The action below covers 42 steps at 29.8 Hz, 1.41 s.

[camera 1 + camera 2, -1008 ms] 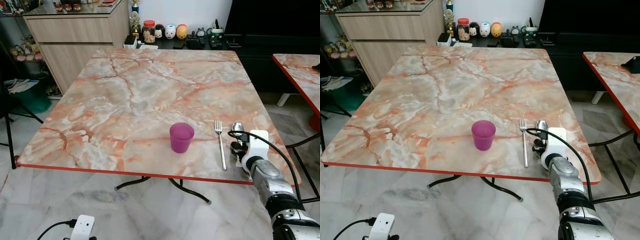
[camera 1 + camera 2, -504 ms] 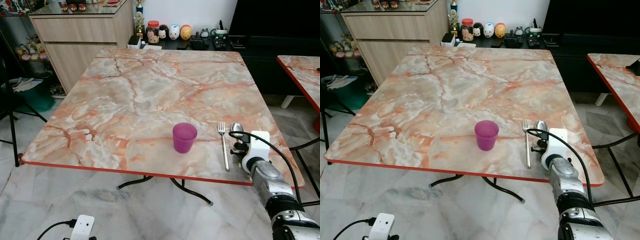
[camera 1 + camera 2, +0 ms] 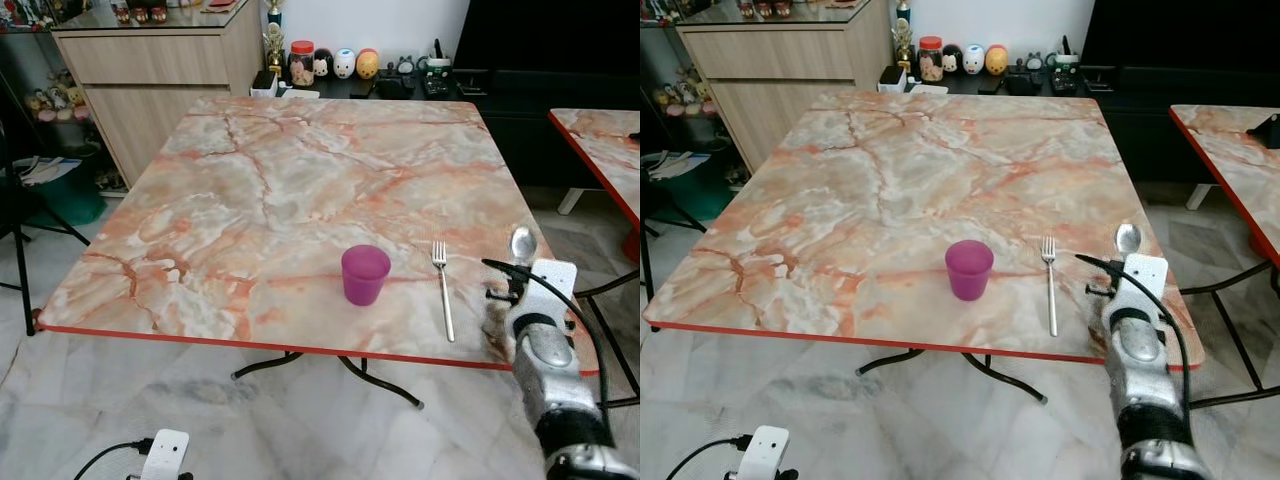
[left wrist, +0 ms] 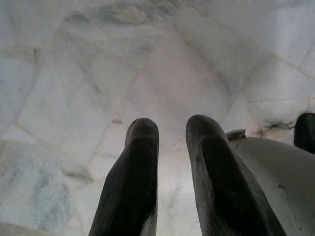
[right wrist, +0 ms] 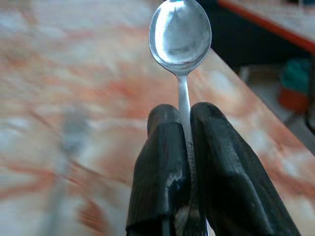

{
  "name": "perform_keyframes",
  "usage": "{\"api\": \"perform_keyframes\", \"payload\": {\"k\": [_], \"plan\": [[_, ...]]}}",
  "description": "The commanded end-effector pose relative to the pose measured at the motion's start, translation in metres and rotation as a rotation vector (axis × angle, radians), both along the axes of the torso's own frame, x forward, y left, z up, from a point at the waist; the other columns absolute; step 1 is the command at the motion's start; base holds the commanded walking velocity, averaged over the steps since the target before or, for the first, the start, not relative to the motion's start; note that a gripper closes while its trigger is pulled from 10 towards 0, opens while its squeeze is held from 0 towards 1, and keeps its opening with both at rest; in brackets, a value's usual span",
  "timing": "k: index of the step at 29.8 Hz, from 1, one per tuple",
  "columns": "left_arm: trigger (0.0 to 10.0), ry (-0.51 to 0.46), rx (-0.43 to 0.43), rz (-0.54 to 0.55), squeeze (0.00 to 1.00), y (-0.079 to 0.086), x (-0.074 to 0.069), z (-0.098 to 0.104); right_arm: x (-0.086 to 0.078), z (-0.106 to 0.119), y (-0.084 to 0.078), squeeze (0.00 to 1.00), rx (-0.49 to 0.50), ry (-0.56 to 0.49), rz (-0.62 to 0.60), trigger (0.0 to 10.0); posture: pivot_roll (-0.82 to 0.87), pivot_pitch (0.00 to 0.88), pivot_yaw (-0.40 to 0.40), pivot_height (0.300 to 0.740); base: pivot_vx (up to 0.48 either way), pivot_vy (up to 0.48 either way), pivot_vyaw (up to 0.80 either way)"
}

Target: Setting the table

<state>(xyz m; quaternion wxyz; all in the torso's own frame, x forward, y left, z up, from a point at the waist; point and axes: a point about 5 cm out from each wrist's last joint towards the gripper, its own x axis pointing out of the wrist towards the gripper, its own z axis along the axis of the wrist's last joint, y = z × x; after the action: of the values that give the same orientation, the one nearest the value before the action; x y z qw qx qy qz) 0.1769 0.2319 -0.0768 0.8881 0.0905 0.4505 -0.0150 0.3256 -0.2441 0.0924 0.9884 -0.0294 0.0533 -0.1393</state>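
Bright even daylight, soft shadows, right wrist background blurred

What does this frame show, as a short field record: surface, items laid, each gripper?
surface: marble-pattern table
items laid: purple cup upright near the front edge; fork flat to its right, apart from it
right gripper: shut on spoon by the handle, bowl pointing away, over the table's front right corner
left gripper: idle, hanging over the floor, fingers apart

- A home dining area: marble-patterned table [image 3: 300, 190] at centre.
- Wooden sideboard [image 3: 150, 70] at upper left.
- Toy figurines [image 3: 345, 63] along the top, marble floor [image 3: 120, 400] below.
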Motion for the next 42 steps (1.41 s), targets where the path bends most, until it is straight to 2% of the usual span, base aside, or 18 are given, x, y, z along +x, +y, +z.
{"api": "perform_keyframes", "payload": {"k": [1,2,3,7,12,23,34,42], "plan": [[10.0,0.01,0.01,-0.004,0.0,0.001,-0.003,-0.001,0.001,0.016,0.004,0.0,-0.044,-0.083,0.021,10.0,0.02,0.0,0.017,0.724,0.0,0.0,0.0],[10.0,0.011,0.011,-0.004,0.0,0.001,-0.004,-0.001,0.001,0.018,0.005,0.0,-0.057,-0.095,0.022,10.0,0.02,0.0,0.017,0.724,0.0,0.0,0.0],[10.0,0.01,0.011,-0.005,0.0,0.0,-0.004,-0.002,-0.001,0.029,0.007,0.0,-0.094,-0.16,0.029,10.0,0.02,0.0,0.017,0.724,0.0,0.0,0.0],[10.0,0.005,0.013,-0.005,0.0,-0.001,-0.003,-0.002,-0.009,0.05,0.008,0.0,-0.138,-0.294,0.028,10.0,0.01,0.0,0.014,0.724,0.0,0.0,0.0],[10.0,0.004,0.026,-0.017,0.0,-0.003,-0.002,-0.002,-0.017,0.061,0.017,0.0,-0.214,-0.358,0.068,10.0,0.01,0.0,0.014,0.724,0.0,0.0,0.0],[10.0,0.003,0.028,-0.021,0.0,-0.003,-0.001,-0.001,-0.014,0.073,0.023,0.0,-0.206,-0.382,0.063,10.0,0.01,0.0,0.014,0.724,0.0,-0.275,0.0],[10.0,0.022,0.031,-0.008,0.0,0.004,-0.01,-0.003,-0.011,0.079,0.026,0.0,-0.174,-0.409,0.054,10.0,0.01,0.0,0.015,0.724,0.0,-0.344,0.0],[10.0,0.035,0.035,-0.003,0.0,0.005,-0.014,-0.005,-0.011,0.071,0.023,0.0,-0.13,-0.376,0.029,10.0,0.01,0.0,0.018,0.724,0.0,-0.345,-0.33]]}}
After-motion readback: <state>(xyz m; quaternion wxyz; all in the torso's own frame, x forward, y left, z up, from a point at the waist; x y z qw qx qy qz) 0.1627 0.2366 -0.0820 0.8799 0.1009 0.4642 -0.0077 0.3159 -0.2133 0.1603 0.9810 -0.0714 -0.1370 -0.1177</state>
